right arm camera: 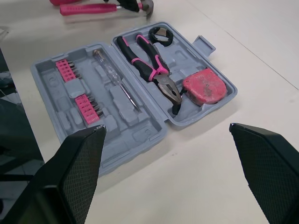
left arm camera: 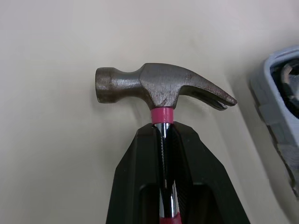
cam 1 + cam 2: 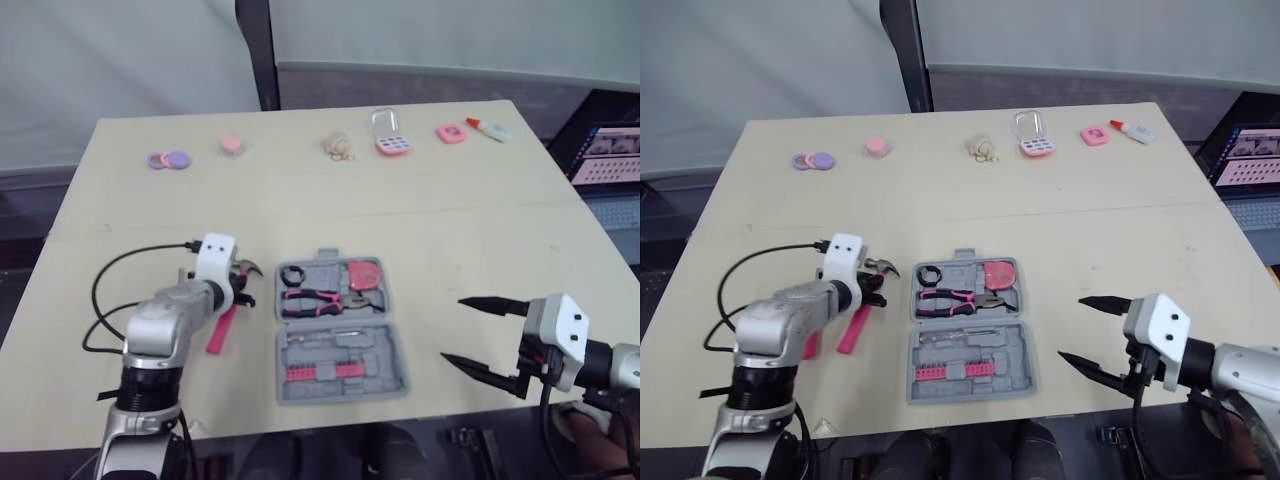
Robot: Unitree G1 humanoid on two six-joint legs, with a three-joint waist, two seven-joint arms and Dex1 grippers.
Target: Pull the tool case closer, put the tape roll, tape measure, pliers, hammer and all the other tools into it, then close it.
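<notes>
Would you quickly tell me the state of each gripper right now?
Left gripper: shut on the hammer, at the shaft just below the head.
Right gripper: open, holding nothing, beside the tool case.

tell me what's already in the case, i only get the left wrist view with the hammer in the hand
Observer: The tool case lies open, with the pliers, tape measure and tape roll in its far half.
Operator: right hand free
Observer: Yes, the right hand hangs open and empty, right of the case.
Operator: which way does the handle run
Observer: The pink handle of the hammer points back toward the robot, left of the case.
</notes>
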